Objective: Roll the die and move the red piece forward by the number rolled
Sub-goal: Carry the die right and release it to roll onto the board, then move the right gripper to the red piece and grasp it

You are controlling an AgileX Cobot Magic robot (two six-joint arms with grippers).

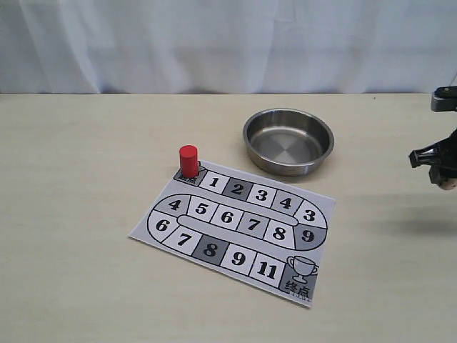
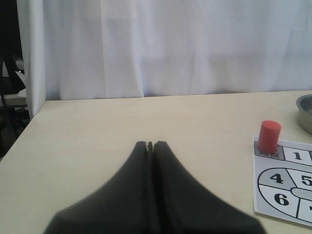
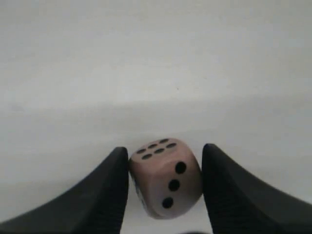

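The pale tan die (image 3: 165, 176) sits tilted between the two black fingers of my right gripper (image 3: 165, 168), which is shut on it; six pips and three pips face the camera. In the exterior view this gripper (image 1: 444, 179) hangs above the table at the far right edge, well clear of the board. The red piece (image 1: 188, 161) stands upright on the grey start square at the board's far left corner, also seen as a red cylinder (image 2: 269, 136) in the left wrist view. My left gripper (image 2: 150, 145) is shut on nothing, high over bare table left of the board, outside the exterior view.
The printed paper board (image 1: 227, 216) with numbered squares and a trophy square lies flat mid-table. A steel bowl (image 1: 288, 141) stands just behind its right half. A white curtain backs the table's far edge.
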